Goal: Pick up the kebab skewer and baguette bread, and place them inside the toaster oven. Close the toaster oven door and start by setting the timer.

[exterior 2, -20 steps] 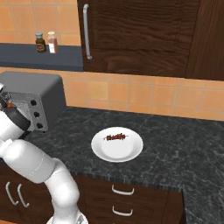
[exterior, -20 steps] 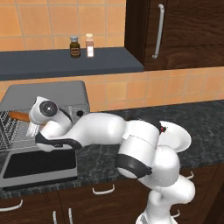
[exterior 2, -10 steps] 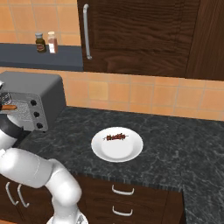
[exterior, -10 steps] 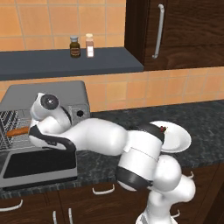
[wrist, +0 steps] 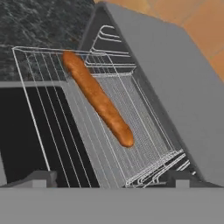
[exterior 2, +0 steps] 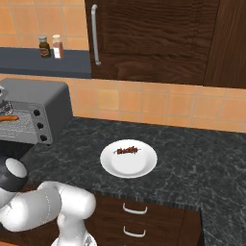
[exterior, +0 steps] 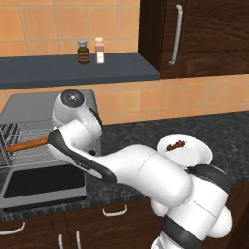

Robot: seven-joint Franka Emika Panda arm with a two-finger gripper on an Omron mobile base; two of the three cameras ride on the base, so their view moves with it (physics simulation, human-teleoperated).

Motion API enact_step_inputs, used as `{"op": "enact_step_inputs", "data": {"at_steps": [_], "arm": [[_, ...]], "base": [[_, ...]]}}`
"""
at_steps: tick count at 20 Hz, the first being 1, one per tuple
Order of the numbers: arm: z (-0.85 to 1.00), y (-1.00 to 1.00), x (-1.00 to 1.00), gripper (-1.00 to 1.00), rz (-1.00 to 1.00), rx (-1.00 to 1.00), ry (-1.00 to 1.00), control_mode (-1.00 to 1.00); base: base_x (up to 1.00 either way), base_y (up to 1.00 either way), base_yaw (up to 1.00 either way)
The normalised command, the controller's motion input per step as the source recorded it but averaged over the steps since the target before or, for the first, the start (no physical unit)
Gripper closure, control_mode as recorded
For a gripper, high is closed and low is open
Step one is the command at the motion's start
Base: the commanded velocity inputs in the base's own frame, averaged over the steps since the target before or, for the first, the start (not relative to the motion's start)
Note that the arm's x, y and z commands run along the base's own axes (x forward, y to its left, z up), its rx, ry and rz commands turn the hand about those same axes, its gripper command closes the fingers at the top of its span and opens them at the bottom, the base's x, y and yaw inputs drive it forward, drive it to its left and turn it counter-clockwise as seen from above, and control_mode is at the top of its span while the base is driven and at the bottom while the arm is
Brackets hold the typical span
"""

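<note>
Baguette bread [wrist: 97, 99] lies free on wire rack [wrist: 131, 144] inside toaster oven [exterior: 44, 104]; tool [wrist: 111, 177] spread, empty, just above rack. Bread step done. Next: you fetch kebab skewer [exterior 2: 127, 151] from plate [exterior 2: 144, 168], well right of oven. Door [exterior: 41, 184] down.

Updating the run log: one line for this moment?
baguette bread: on toaster oven rack | kebab skewer: on plate | door: open | fingers: open

Base views flanking; hand view close above toaster oven [wrist: 183, 87]
</note>
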Motion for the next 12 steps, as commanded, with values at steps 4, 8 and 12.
{"op": "enact_step_inputs", "data": {"at_steps": [4, 8, 12], "arm": [[0.10, -1.00, -0.62, -1.00, -0.46, 0.10, 0.12, -1.00], [0.00, -1.00, 0.00, -1.00, -0.63, 0.10, 0.13, -1.00], [0.00, -0.88, 0.24, -1.00, -0.58, 0.10, 0.13, -1.00]], "base": [[0.00, 0.00, 0.00], [0.00, 0.00, 0.00], [0.00, 0.00, 0.00]]}}
